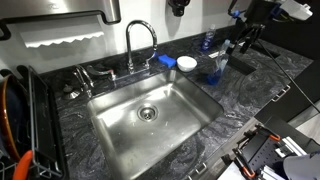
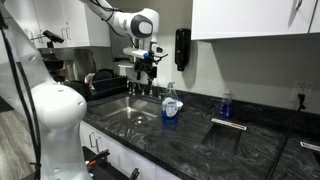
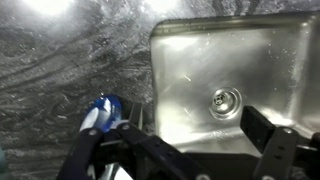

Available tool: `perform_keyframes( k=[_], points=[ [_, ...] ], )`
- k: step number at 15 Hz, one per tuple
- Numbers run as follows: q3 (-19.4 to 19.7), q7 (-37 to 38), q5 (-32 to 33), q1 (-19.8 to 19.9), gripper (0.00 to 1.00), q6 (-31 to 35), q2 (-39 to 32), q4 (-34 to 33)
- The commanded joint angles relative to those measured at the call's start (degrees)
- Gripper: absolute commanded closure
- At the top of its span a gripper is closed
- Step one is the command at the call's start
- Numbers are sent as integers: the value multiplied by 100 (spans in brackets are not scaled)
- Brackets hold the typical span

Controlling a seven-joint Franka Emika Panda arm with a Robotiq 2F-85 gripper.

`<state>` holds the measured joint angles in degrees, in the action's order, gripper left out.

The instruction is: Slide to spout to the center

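Although the spout (image 1: 129,45) is rooted behind the sink basin (image 1: 115,125), its arch is turned sideways along the back rim, off the center (image 1: 150,122); the end effector (image 2: 146,68) is held above, fingers (image 3: 265,135) spread and empty, with the spout off to one side of it.

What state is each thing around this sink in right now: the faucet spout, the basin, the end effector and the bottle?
spout: upright, no water running, not gripped.
sink basin: empty, drain uncovered.
end effector: open, holding nothing, hanging above the counter on the bottle's side of the sink.
blue bottle: upright on the counter beside the sink; cannot tell whether its cap is open or shut.
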<state>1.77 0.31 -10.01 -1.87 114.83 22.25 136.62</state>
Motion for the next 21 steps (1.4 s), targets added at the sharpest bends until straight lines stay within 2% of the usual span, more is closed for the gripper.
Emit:
perform_keyframes(
  k=[1, 5, 8, 12, 13, 14, 18, 19, 21],
  points=[
    [-223, -451, -426, -356, 0, 953, -17, 114],
    [-568, -824, -294, -752, 0, 2222, -445, -7],
    [-788, -1148, -155, -1028, 0, 2881, -698, -108],
    [-916, -1590, 266, -1185, 0, 3866, -992, -206],
    [-951, -1502, 449, -1142, 0, 4093, -999, -183],
    [-906, -1316, 278, -1193, 0, 3729, -817, -91],
    [-919, -1338, 429, -1189, 0, 3979, -903, -117],
    [-1016, -995, 755, -1000, 0, 4091, -976, -125],
    [-1035, -676, 1051, -880, 0, 4248, -1245, -235]
  ],
)
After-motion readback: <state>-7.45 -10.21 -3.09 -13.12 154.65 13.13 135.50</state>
